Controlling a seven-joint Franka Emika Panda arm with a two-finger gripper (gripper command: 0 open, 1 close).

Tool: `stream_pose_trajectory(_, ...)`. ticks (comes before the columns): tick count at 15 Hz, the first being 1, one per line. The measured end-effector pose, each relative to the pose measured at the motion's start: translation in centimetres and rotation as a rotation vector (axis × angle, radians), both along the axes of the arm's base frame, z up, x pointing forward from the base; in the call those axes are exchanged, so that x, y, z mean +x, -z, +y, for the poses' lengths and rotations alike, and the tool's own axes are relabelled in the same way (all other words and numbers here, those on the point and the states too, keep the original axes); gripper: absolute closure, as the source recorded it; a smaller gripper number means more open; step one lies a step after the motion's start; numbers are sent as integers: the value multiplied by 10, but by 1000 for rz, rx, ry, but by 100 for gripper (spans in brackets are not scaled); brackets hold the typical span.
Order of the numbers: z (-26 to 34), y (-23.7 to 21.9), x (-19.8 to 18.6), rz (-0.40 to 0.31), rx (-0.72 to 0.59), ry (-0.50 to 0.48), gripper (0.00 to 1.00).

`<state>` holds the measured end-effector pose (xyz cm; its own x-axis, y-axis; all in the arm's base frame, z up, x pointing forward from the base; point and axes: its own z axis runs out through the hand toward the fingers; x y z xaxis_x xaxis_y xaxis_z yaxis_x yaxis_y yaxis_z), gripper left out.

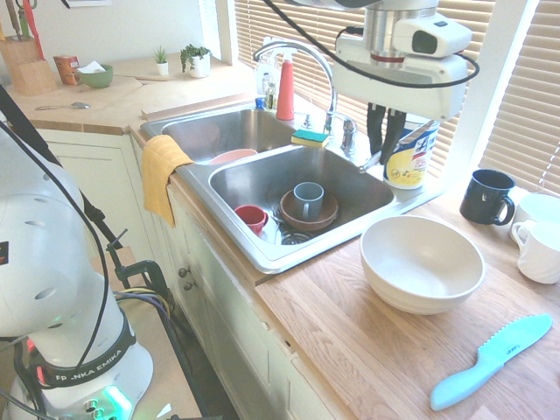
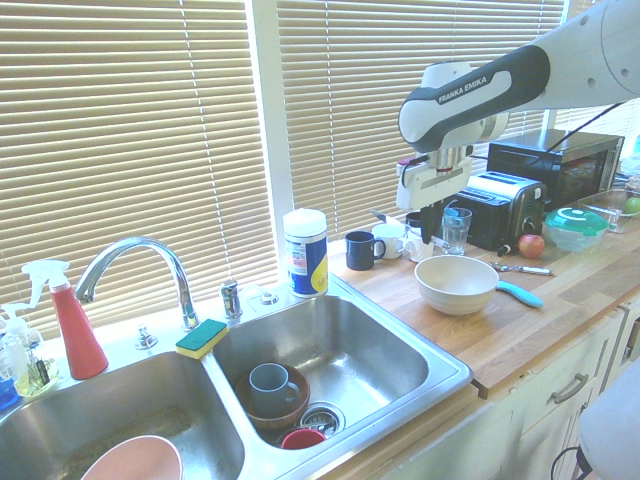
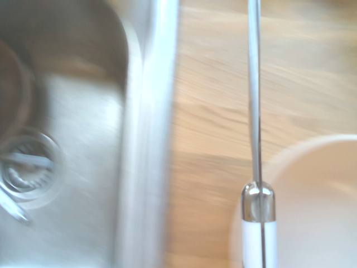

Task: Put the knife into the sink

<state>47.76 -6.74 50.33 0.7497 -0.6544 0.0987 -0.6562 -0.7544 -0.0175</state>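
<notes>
Beside the sink (image 2: 370, 340), the jaws are gripping the lifted knife (image 3: 255, 111); moving it in and releasing are remaining.

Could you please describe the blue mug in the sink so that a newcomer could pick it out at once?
In the steel double sink, look in the basin beside the large cream bowl. There, a grey-blue mug sits in a brown bowl. Unlike the red cup nearby, it is blue and stands inside that bowl.
</notes>
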Motion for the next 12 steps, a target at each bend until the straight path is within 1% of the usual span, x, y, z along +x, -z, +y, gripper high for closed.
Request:
stream_pose_trajectory(3, 79, 29, 4, -44, 9, 62, 100)
stream_pose_trajectory(6, 131, 69, -1, -68, 20, 136, 100)
stream_pose_trajectory(9, 174, 128, -9, -70, 16, 185, 100)
stream_pose_trajectory(12, 196, 188, -16, -60, 17, 207, 100)
